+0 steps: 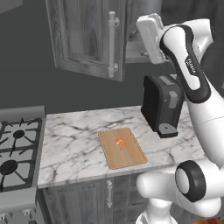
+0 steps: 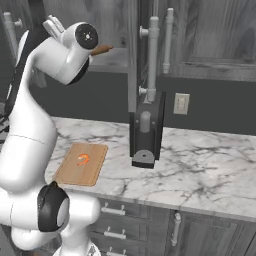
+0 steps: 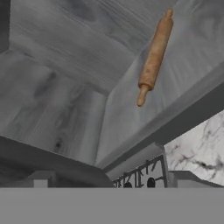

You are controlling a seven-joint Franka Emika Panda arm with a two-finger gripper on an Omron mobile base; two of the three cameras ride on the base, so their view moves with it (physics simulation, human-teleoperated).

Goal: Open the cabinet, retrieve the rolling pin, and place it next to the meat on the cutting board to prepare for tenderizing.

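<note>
Left base view: the cabinet (image 1: 87, 37) door hangs open, and I have the arm raised toward its shelf; the meat (image 1: 120, 143) sits mid-board (image 1: 131, 157), leaving room beside it.

Right base view: the pin (image 2: 102, 49) pokes out past the wrist.

Hand view: the pin (image 3: 154, 57) lies on the shelf floor, ungrasped; I judge the jaws wide open, empty.

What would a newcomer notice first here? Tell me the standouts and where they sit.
The white arm reaches up into the opened cabinet, where the brown rolling pin lies on the grey shelf floor. Below, on the marble counter, the cutting board carries the tiny orange meat, with a dark coffee machine standing to its right.
</note>
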